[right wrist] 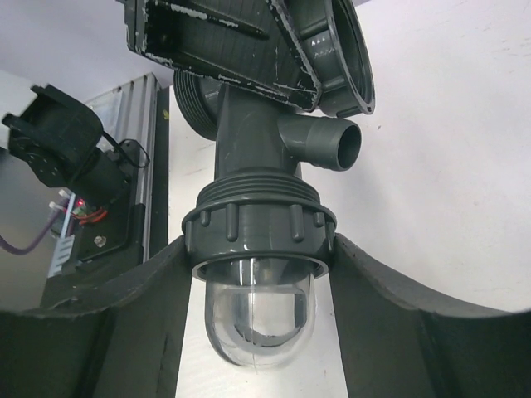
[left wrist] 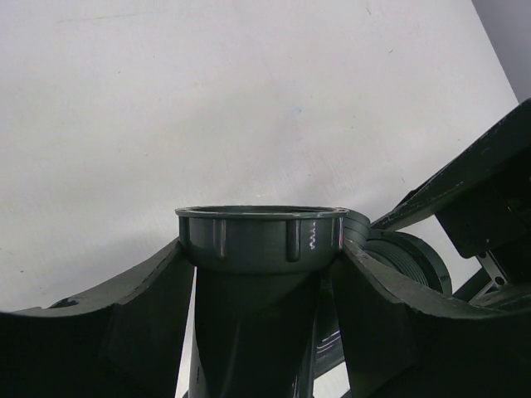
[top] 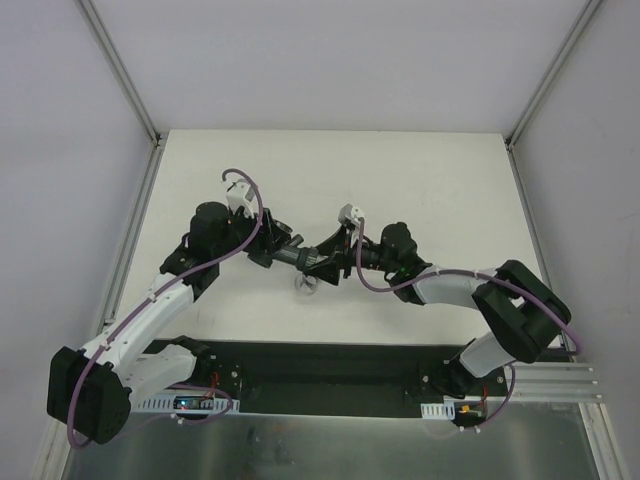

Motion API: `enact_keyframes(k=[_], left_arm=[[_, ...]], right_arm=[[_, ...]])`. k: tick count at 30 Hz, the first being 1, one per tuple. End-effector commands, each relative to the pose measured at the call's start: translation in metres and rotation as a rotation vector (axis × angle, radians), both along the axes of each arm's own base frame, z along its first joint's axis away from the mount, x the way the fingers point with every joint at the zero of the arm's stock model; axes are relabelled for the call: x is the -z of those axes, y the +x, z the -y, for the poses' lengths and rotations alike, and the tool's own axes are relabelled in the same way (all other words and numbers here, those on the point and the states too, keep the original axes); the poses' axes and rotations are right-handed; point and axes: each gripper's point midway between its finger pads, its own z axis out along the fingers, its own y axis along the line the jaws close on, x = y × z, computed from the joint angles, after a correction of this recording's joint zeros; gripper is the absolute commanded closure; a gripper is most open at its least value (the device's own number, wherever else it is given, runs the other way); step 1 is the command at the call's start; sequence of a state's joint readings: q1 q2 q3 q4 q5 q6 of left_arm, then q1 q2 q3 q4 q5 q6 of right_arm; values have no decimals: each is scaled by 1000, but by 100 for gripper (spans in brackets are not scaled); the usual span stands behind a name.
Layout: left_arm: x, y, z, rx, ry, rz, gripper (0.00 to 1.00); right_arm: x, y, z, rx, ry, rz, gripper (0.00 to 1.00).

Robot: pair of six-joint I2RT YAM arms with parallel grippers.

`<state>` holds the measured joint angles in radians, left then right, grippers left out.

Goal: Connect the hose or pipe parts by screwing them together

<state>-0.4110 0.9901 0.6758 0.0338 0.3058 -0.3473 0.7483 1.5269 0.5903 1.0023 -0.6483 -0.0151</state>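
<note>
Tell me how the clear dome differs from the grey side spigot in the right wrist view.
The clear dome is see-through; the side spigot is opaque dark grey. The dome ends closed and rounded; the spigot ends open. The dome sits in the ribbed collar between the fingers of the right end effector; the spigot juts sideways higher up, clear of them. Both are round parts of one fitting.

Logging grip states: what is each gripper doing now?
Left gripper: closed on the grey pipe fitting.
Right gripper: closed on its ribbed collar, at the clear connector.
</note>
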Motion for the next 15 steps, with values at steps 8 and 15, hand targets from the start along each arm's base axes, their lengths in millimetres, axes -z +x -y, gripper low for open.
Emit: enact_keyframes(k=[8,15], left_arm=[[-24,-42,34,210,-189,13,100],[-32,-45,34,217,-227,88,100]], right_arm=[[-93,37,3,104,309,78,91],[-99,42,5,105,338,3,92]])
